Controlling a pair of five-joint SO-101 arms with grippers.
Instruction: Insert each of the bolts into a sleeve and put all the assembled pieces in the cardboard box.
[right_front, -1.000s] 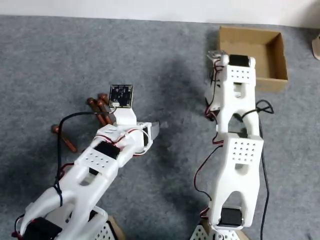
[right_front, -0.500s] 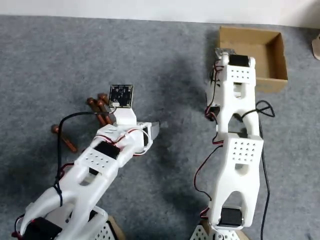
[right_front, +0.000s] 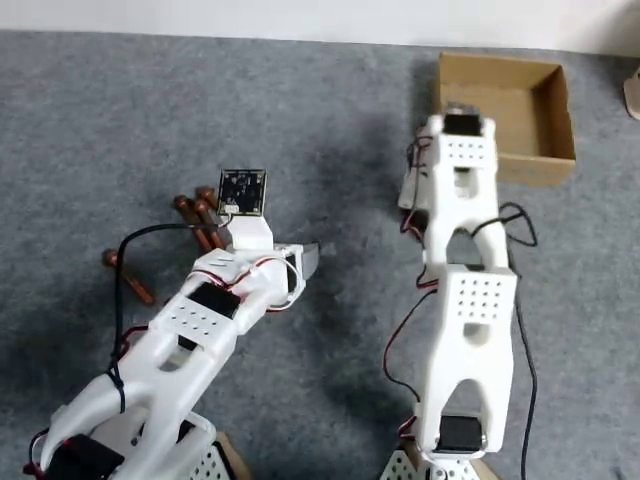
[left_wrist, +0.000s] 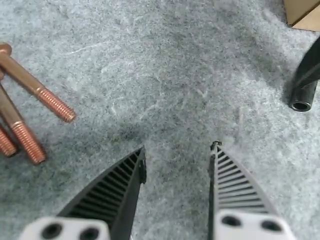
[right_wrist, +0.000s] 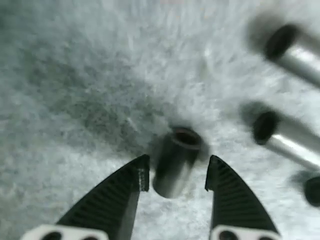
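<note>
Straddling a dark sleeve (right_wrist: 175, 164) on grey carpet (right_front: 330, 120), the right gripper (right_wrist: 177, 173) has its jaws apart. The left gripper (left_wrist: 178, 149), also spread, hovers beside copper bolts (left_wrist: 35, 90) at centre left of the high view. The cardboard box (right_front: 505, 100) sits upper right.

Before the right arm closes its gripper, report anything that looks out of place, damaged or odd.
Nothing stands out. The bolts lie loose on the mat, one apart from the rest. The right gripper is open astride a dark sleeve lying on its side. The cardboard box looks undamaged.
</note>
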